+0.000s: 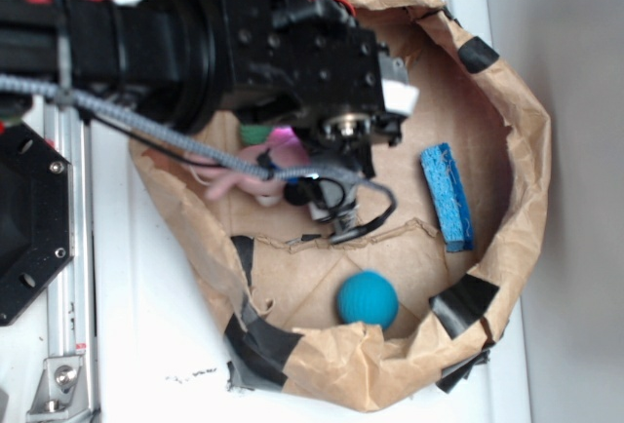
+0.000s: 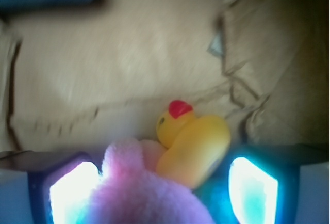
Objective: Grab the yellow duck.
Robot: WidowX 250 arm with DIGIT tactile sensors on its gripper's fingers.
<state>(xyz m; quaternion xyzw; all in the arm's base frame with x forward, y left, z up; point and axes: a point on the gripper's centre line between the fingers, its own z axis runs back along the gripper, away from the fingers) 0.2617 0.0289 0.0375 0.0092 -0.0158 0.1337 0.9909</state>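
The yellow duck [image 2: 193,144] lies on its side on the brown paper floor of the paper bowl [image 1: 526,140], red beak up. It sits between the two glowing fingers [image 2: 252,190] of the gripper [image 2: 164,192], which are spread wide apart. A pink plush bunny [image 2: 139,188] presses against the duck. Farther off lie a blue sponge [image 1: 447,196] and a blue ball [image 1: 368,298].

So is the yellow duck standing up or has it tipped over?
Tipped over. In the wrist view the yellow duck lies slanted on its side against the pink plush bunny, head and red beak pointing up-left, between the gripper fingers.
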